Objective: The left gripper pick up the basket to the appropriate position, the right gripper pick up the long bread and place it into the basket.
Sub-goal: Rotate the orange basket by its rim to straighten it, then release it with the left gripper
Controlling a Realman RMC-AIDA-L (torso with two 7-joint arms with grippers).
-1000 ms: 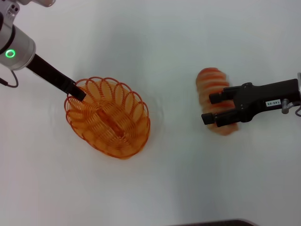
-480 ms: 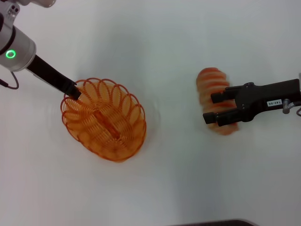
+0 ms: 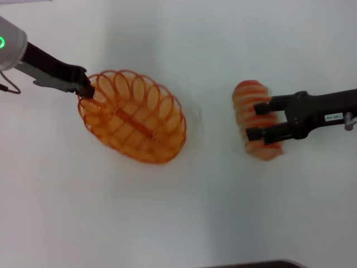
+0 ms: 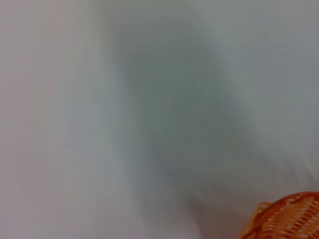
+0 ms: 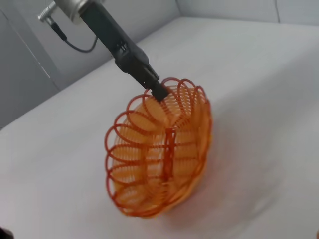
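Observation:
The orange wire basket [image 3: 134,116] is at the left centre of the head view. My left gripper [image 3: 85,89] is shut on its looped rim at the far-left end. In the right wrist view the basket [image 5: 162,149] hangs tilted from that gripper [image 5: 158,92], with its low side near the table. A corner of the basket shows in the left wrist view [image 4: 286,219]. The long bread [image 3: 246,94] lies on the table at the right. My right gripper [image 3: 255,120], with its white label, is open, and its two fingers lie across the middle of the loaf.
Everything is on a plain white tabletop [image 3: 212,201]. A dark edge [image 3: 251,263] shows at the front of the head view. A white gap of table separates the basket from the bread.
My left gripper has lifted the basket a little and turned it. My right gripper has shifted slightly back over the loaf.

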